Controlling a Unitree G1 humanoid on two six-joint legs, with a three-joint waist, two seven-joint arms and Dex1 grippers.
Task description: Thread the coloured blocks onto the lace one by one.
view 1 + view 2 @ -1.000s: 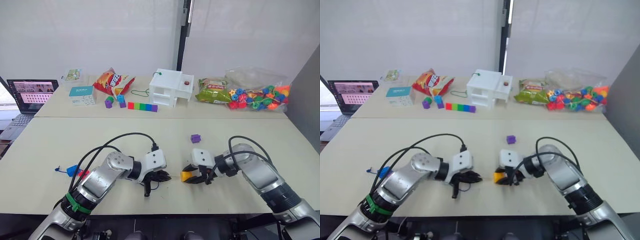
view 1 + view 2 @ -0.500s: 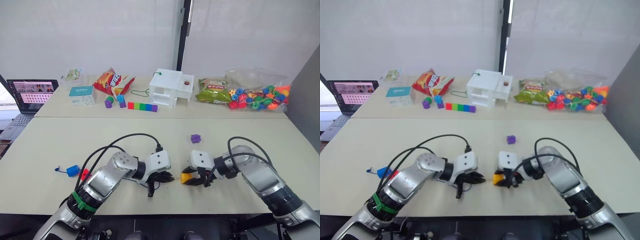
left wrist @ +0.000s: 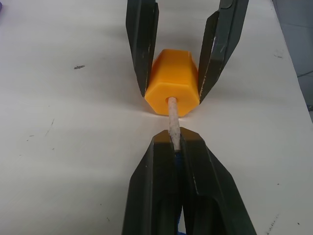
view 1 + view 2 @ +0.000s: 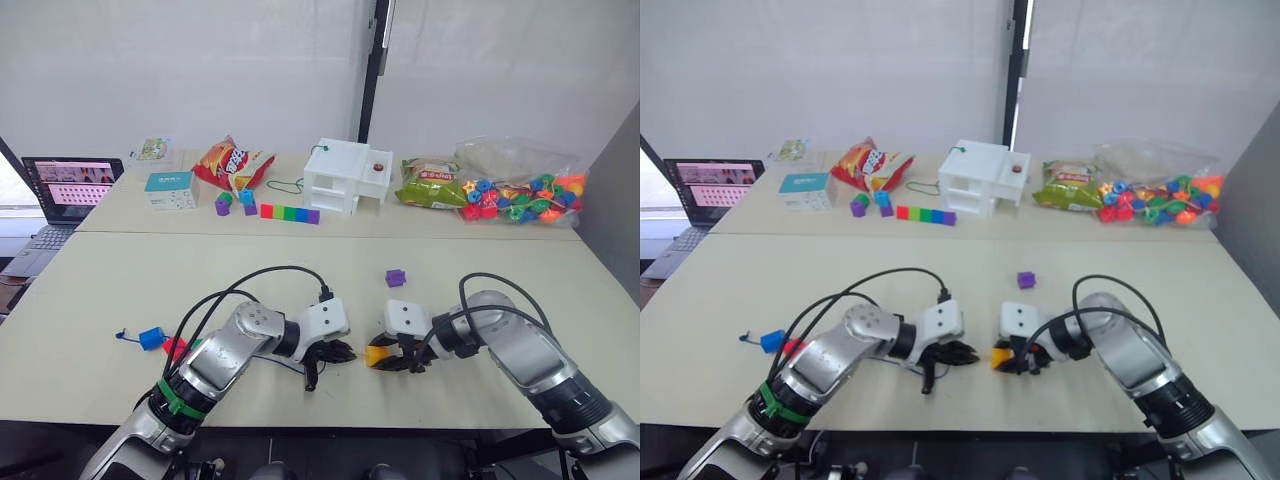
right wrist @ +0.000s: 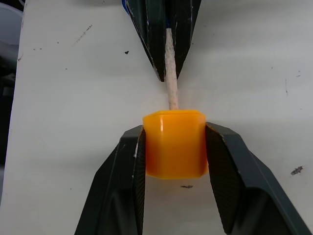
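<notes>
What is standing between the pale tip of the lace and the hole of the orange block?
Nothing visible. The lace tip, pinched by the left gripper, already meets the hole of the orange block held by the right gripper.

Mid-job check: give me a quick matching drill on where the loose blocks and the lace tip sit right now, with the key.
Things:
1. yellow-orange plastic cube
2. small purple plastic cube
3. small blue plastic cube
4. stiff pale lace tip

Places or states:
A. lying alone on the near table beyond the right gripper
B. pinched in the left gripper, its end entering a hole
C. on the table's left part, beside a red block
D. clamped between the right gripper's two fingers

Pairs: 1-D, 2-A, 3-C, 4-B
</notes>
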